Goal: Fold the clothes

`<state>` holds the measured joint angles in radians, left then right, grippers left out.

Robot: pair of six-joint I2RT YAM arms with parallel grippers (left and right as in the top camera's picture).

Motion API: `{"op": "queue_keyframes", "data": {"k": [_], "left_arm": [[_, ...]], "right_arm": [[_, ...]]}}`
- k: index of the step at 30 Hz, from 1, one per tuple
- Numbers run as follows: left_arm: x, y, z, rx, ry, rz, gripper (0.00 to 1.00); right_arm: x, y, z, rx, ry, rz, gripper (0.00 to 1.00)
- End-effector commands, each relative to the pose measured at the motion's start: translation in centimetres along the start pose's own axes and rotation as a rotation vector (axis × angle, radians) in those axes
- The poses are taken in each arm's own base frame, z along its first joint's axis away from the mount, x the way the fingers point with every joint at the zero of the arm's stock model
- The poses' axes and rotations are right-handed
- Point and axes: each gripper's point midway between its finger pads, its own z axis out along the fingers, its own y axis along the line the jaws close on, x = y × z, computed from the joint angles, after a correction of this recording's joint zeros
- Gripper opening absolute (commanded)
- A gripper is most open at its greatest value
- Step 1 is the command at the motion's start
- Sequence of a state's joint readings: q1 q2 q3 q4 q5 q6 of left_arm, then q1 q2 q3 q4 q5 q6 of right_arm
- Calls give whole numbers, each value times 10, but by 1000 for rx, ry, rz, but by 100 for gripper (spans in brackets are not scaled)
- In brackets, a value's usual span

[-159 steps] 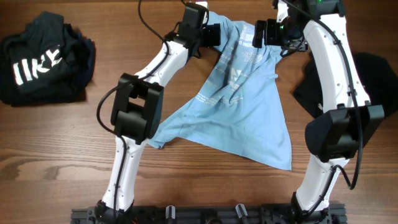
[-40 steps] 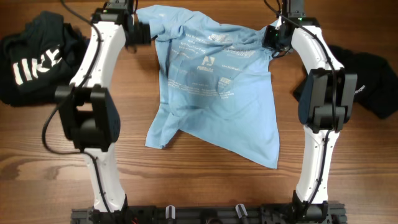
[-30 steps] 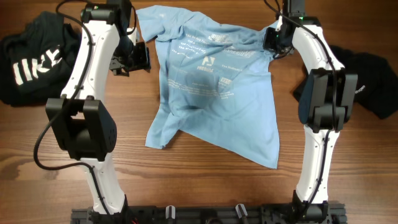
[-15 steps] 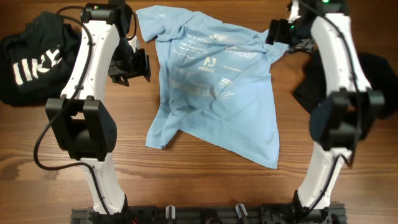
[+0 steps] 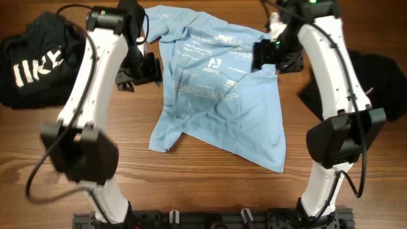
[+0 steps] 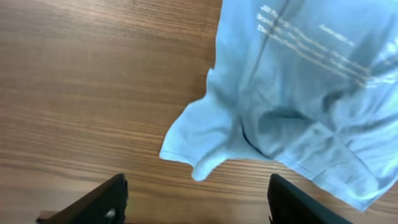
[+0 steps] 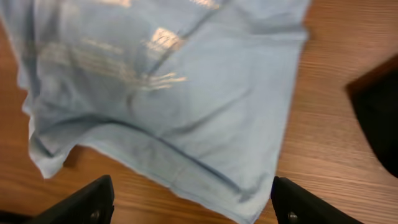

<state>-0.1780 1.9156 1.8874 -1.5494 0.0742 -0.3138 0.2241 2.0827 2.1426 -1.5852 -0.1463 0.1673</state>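
Soft, matt, creased cloth of the light-blue T-shirt (image 5: pixel 216 95), printed with flat pale lines. Under it, smooth wood-grain table (image 5: pixel 210 184), faintly sheened. Left of it, matt black lettered garment (image 5: pixel 38 63); right of it, second black garment (image 5: pixel 375 79), equally matt.

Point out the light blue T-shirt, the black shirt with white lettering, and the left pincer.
light blue T-shirt (image 5: pixel 222 111), overhead view, middle of its body.
black shirt with white lettering (image 5: pixel 38 69), overhead view, on its lettering.
left pincer (image 6: pixel 198 186), left wrist view, midway between its fingertips.
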Motion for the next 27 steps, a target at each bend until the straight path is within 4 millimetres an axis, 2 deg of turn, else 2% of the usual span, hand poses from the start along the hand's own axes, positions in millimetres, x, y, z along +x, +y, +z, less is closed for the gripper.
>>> {"op": "queue_keyframes", "data": {"k": [1, 5, 7, 10, 13, 18, 19, 22, 23, 24, 27], "left_arm": [[26, 15, -5, -2, -76, -93, 76], [46, 22, 19, 40, -90, -114, 78], [54, 21, 37, 66, -75, -112, 78], [64, 20, 68, 89, -29, -114, 73], [71, 20, 95, 105, -4, -115, 63], [72, 22, 109, 104, -13, -109, 60], [71, 23, 110, 102, -17, -109, 59], [67, 21, 111, 109, -31, -107, 40], [64, 20, 113, 112, -39, -102, 24], [64, 20, 113, 112, -40, -102, 21], [61, 19, 114, 117, -50, -97, 4]], "right_arm": [[16, 19, -20, -24, -38, -24, 81], [38, 19, -25, -46, -45, -30, 81], [50, 15, -17, -46, -38, -17, 79], [67, 8, 8, -41, -13, 26, 71], [79, 0, 46, -39, 5, 63, 59], [87, 0, 87, -82, 23, 81, 47], [88, -1, 94, -84, 20, 81, 41], [91, -4, 111, -89, 15, 84, 13], [98, -7, 125, -91, 22, 87, 4], [100, -8, 129, -90, 26, 91, 4], [107, -11, 140, -87, 35, 93, 4]]}}
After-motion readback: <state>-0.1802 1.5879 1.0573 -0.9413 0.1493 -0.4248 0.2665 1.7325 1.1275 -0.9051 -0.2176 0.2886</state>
